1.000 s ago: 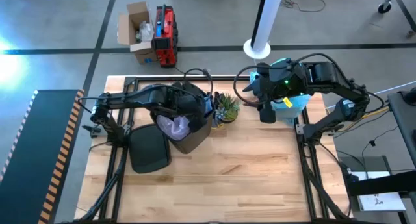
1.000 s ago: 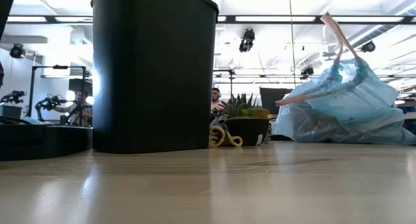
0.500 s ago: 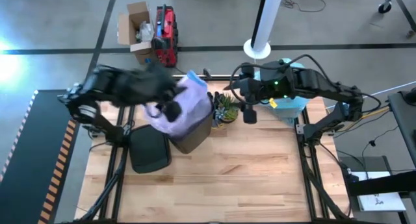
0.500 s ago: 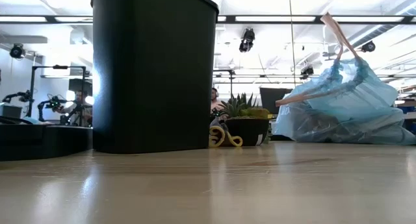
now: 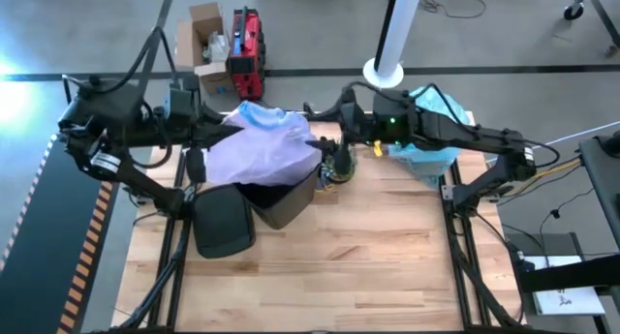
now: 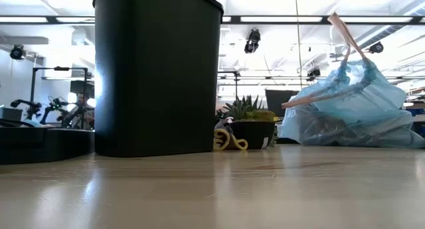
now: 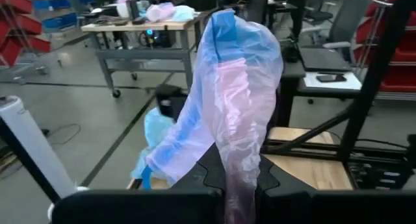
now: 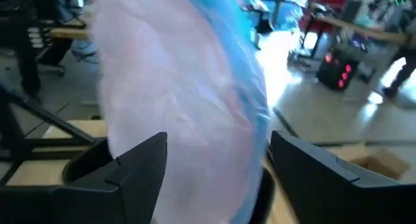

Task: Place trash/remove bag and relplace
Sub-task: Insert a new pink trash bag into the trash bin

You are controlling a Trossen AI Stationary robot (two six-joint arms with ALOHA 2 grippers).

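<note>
Item: lilac bag half-drawn from black bin, two end effectors engaged.

Left end effector (image 7: 237,198) was pressed together, pinching the pinkish-lilac bag (image 5: 262,150), which hung stretched directly ahead of it above the bin (image 5: 281,200). Right end effector (image 8: 208,175) stood spread, the same film between its fingers (image 8: 140,169). Risk: thin film could tear or slip from a single pinch, or snag and tip the bin. Behind the right end effector, the blue-teal bag (image 5: 431,131) lay on the desk (image 5: 368,266), near the potted plant (image 5: 339,163).
</note>
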